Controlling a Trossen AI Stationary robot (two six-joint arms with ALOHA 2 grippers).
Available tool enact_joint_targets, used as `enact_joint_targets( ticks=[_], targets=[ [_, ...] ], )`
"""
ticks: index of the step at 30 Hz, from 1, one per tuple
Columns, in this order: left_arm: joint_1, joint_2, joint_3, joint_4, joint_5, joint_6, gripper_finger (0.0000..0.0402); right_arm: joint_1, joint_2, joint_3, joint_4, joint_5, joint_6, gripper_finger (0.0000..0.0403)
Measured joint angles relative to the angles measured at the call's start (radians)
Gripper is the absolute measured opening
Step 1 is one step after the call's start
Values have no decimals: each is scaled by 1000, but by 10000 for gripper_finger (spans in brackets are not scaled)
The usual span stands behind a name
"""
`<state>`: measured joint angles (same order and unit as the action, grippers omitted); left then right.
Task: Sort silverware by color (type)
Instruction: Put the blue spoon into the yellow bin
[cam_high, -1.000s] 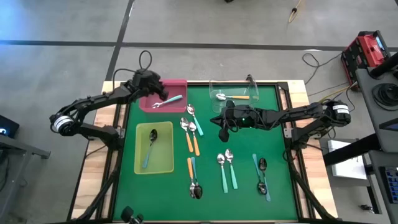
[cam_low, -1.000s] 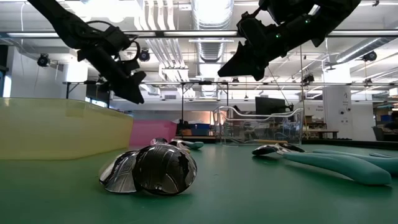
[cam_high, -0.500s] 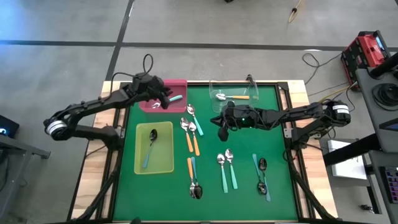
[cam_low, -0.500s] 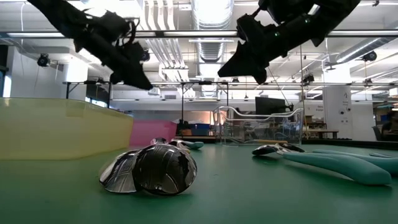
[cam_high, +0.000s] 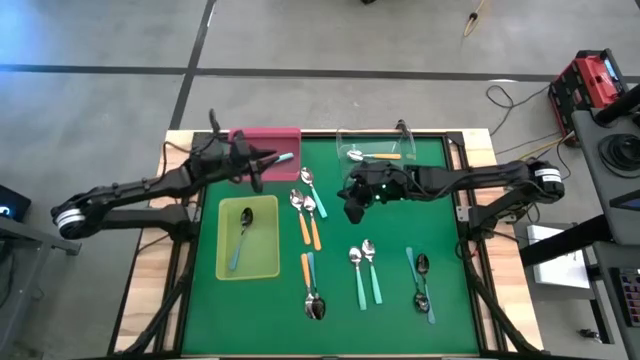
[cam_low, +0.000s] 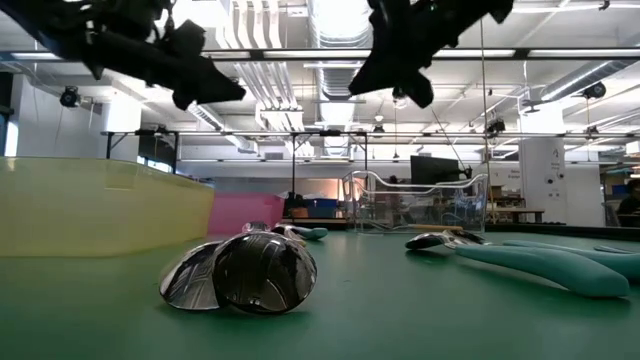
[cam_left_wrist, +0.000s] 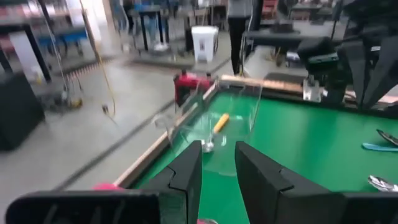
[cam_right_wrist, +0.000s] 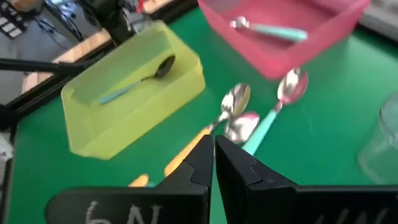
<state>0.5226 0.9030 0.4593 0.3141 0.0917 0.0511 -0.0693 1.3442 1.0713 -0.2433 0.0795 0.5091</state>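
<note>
Over the pink tray (cam_high: 266, 150) at the far left of the green mat (cam_high: 390, 250), the left gripper (cam_high: 256, 168) hangs with its two dark fingers (cam_left_wrist: 186, 171) a little apart and nothing between them. One teal-handled spoon (cam_high: 280, 158) lies in that pink tray, its handle reaching toward the tray's right wall. Nearer the middle of the mat, the right gripper (cam_high: 352, 205) hovers above the surface with its jaws pressed together and empty; its wrist view looks down on the yellow-green tray (cam_right_wrist: 118, 106) and the spoons beside it. A light-blue-handled spoon (cam_high: 241, 238) rests inside the yellow-green tray, which sits on the mat's left side. An orange-handled spoon (cam_high: 380, 155) lies in the clear tray (cam_high: 375, 145) at the far edge. The remaining silverware is loose on the mat: a cluster of three spoons (cam_high: 308, 205) just right of the pink tray with teal and orange handles, a pair (cam_high: 313, 290) with orange and teal handles side by side toward the near edge, two teal-handled spoons (cam_high: 365, 270) right of them, and another pair (cam_high: 421, 285) farther right. From table height, two shiny spoon bowls (cam_low: 240, 275) touch each other in the foreground.
</note>
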Motion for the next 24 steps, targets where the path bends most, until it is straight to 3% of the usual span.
enact_joint_targets(
  ticks=[9,18,24],
  targets=[
    [1,-119,-57,46,-3,75,78,68,95,169,-450,-91,210,9],
    [1,-136,-58,7,-3,42,78,124,192,210,-784,-154,415,9],
    [1,-138,-57,0,-3,12,78,196,228,191,-939,-252,518,9]
  ],
)
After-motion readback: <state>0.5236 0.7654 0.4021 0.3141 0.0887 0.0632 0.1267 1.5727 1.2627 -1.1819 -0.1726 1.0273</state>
